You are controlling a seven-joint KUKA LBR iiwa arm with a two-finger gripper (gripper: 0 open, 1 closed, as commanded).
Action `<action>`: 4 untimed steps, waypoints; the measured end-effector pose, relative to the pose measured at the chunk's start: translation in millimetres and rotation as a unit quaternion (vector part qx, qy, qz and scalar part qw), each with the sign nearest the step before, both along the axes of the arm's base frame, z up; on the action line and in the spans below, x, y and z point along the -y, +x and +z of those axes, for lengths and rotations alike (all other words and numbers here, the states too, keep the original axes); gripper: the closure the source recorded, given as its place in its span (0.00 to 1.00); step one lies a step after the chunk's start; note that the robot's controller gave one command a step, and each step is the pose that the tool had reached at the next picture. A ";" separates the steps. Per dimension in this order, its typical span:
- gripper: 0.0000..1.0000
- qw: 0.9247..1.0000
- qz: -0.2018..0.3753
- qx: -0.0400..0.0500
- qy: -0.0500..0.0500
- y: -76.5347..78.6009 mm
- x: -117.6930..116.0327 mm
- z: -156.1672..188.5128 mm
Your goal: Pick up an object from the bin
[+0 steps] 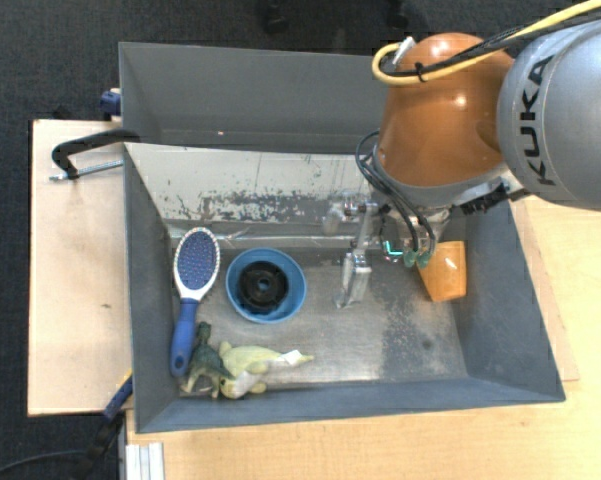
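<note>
My gripper (352,280) hangs low over the bare floor in the middle of the bin, under the arm's orange cover. A round blue cup (266,284) with a dark inside lies just to its left, apart from it. An orange block (445,271) rests to its right against the bin's right slope, partly hidden by the wrist. The view shows nothing held in the gripper.
A blue hairbrush (192,288) with a white oval head lies along the left wall. A green and pale yellow toy animal (242,360) lies at the front left corner. Bare floor stretches in front of the gripper.
</note>
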State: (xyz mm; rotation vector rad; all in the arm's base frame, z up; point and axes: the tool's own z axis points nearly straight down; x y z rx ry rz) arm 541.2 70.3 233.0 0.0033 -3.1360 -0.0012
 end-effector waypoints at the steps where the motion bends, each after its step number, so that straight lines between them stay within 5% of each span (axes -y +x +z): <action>1: 0.00 0.998 0.070 -0.002 -0.001 27.9 -81.4 -159.9; 2: 0.00 0.997 0.073 0.008 0.001 47.7 -61.5 -129.6; 3: 0.00 0.993 0.120 0.006 0.001 61.8 -64.8 -125.9; 4: 0.00 0.993 0.120 0.014 0.002 63.6 -65.4 -155.3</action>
